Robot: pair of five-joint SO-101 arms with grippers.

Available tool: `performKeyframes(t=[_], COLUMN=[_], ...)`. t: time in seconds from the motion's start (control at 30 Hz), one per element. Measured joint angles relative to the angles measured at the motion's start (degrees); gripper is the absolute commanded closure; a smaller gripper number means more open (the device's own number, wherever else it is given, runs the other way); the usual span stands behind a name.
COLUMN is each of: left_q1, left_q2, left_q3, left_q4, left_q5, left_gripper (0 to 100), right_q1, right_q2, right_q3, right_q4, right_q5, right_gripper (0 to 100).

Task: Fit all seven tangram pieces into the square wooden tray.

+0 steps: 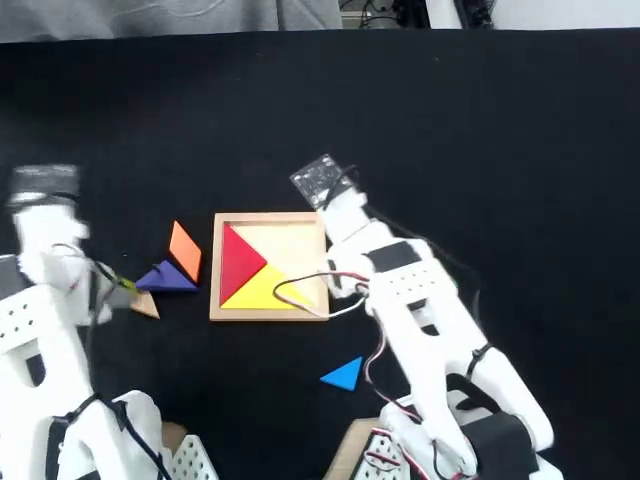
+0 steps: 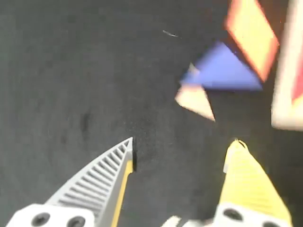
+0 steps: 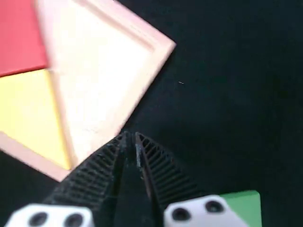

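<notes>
In the high view the square wooden tray [image 1: 268, 216] sits at centre frame, holding a red triangle [image 1: 240, 258] and a yellow triangle [image 1: 262, 290], its right half bare. Left of it lie an orange parallelogram [image 1: 185, 250], a purple triangle [image 1: 168, 279] and a tan triangle [image 1: 146, 306], with a blue triangle [image 1: 344, 375] below. The right wrist view adds a green piece [image 3: 241, 205] near the right gripper [image 3: 130, 138], which is pressed together. The left gripper [image 2: 184, 141] is spread.

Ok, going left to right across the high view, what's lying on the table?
tan triangle → purple triangle → orange parallelogram → wooden tray, holding the red triangle and the yellow triangle → blue triangle
</notes>
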Motion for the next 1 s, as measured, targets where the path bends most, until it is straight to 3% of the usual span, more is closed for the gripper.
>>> performKeyframes(t=[0.1,0.2,0.4,0.57,0.73,0.83,1.0], left_q1=[1.6,1.8,5.9,14.8,12.9,9.9,8.3], left_q2=[0.0,0.0,0.1,4.0,11.7,16.8,26.7], left_q3=[1.2,0.2,-2.8,4.1,2.9,0.2,-4.1], left_q4=[0.2,0.2,-1.1,-13.0,-15.5,-15.5,-15.5], left_q5=[-12.0,-12.4,-2.7,12.1,25.2,24.6,17.4], left_gripper=[70,70,70,70,70,70,70], right_q1=[2.7,4.4,4.6,4.5,4.5,4.5,4.5], right_q2=[0.0,0.0,0.0,0.0,0.0,0.0,0.0], right_q3=[0.0,0.0,1.8,1.8,1.8,1.8,1.8], right_q4=[0.0,-1.5,-4.3,-4.5,-4.5,-4.5,-4.7], right_q5=[-0.4,-0.4,-0.4,-0.4,-0.4,-0.4,-0.4], right_gripper=[98.7,98.7,98.7,98.6,98.6,98.6,98.6])
